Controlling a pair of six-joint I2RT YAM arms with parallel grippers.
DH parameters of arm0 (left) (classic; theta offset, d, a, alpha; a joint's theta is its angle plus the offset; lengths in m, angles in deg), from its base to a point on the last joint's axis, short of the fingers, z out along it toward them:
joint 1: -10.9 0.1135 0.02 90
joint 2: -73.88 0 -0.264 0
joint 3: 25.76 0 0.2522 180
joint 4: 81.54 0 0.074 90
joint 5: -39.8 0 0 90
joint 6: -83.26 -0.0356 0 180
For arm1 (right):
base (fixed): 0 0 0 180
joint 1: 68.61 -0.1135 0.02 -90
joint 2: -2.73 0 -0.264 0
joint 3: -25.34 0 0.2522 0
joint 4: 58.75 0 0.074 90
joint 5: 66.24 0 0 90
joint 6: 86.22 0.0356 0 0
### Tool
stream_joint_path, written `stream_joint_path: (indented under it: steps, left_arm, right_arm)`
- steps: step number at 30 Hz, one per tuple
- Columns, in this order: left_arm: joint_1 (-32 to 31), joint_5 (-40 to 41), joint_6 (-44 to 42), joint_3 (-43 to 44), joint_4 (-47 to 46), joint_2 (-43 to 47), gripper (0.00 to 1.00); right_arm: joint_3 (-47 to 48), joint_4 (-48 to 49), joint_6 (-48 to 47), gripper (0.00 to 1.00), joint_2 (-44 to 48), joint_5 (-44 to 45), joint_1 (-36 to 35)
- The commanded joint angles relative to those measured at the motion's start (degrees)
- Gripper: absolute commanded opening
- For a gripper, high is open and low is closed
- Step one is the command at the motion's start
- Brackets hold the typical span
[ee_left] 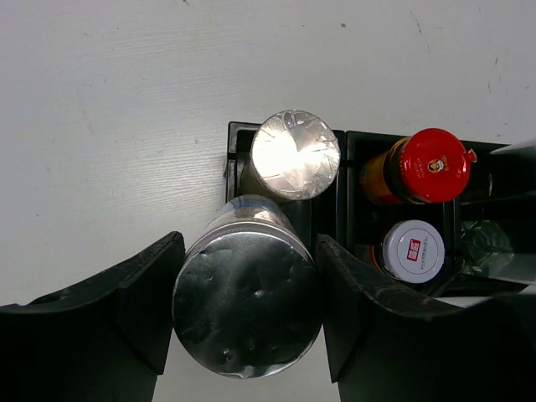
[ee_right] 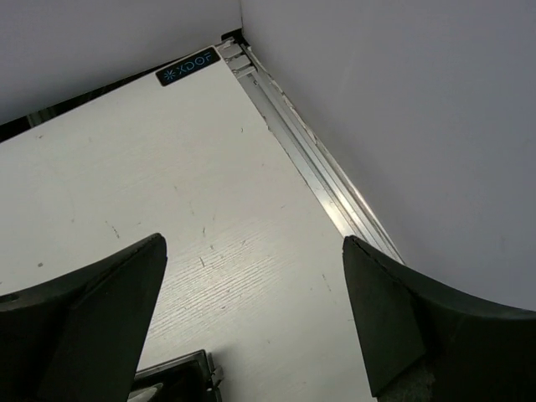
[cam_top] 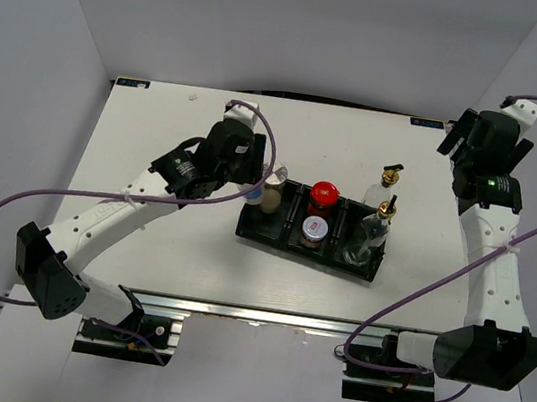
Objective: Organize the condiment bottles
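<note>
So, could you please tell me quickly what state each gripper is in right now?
Left gripper: shut on a silver-lidded shaker.
Right gripper: open, holding nothing.

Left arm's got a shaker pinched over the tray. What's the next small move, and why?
Probably move the left gripper right and a little toward the front, tipping the shaker upright as it lowers. The held shaker hangs at the left edge of the tray, just left of the other shaker standing there, and the near end of the left compartment looks free. Open only once it seats.
</note>
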Motion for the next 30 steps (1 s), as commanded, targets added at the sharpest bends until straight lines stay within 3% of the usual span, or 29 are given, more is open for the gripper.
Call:
stream_joint_path:
  steps: [1, 16, 25, 28, 30]
  left_arm:
    - [-0.8, -0.8, 0.5, 0.0, -1.8, 2.7, 0.00]
    - [-3.1, -4.1, 0.6, -1.3, -3.5, -3.3, 0.00]
    - [-3.0, -4.8, 0.9, -3.6, -9.5, -8.2, 0.00]
    - [-3.0, -5.0, 1.0, -1.9, -8.0, -11.3, 0.02]
    - [-3.0, -5.2, 1.2, -2.2, -8.5, -12.3, 0.12]
  right_arm:
    - [1.8, 1.8, 0.8, 0.89, 0.6, -4.7, 2.0]
    - [-0.6, 4.4, 1.3, 0.89, 0.0, -8.9, 4.4]
    - [-2.5, 5.6, 1.6, 0.89, 0.1, -11.6, 5.1]
    - [-2.5, 5.5, 1.6, 0.89, 0.1, -11.7, 5.1]
    - [-2.7, 5.5, 1.6, 0.89, 0.2, -11.5, 5.1]
